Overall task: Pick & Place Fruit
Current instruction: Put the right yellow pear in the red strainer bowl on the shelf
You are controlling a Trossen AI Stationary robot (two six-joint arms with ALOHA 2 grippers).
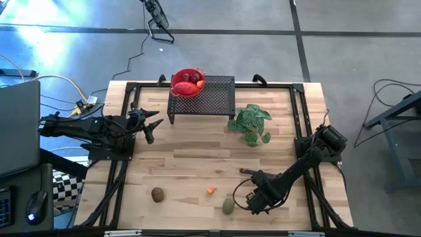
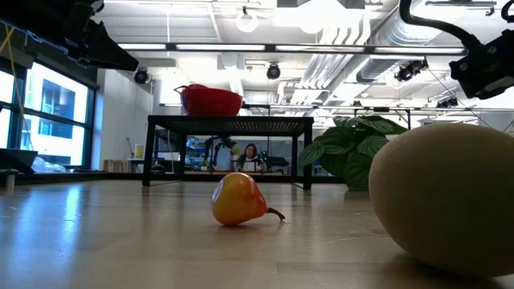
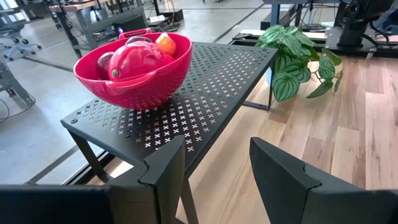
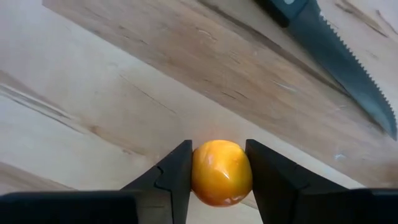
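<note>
I find the right gripper (image 4: 217,171) part open around a small orange fruit (image 4: 221,172): light, smooth, slippery, best held mid-body. Left gripper (image 3: 214,168) apart, empty.

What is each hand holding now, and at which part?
The right hand has its fingers at the two sides of a small orange fruit but is not gripping it. The left hand is open and holds nothing.

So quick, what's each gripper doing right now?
Left gripper: open, empty, near the red bowl.
Right gripper: part open around a small orange fruit.
</note>
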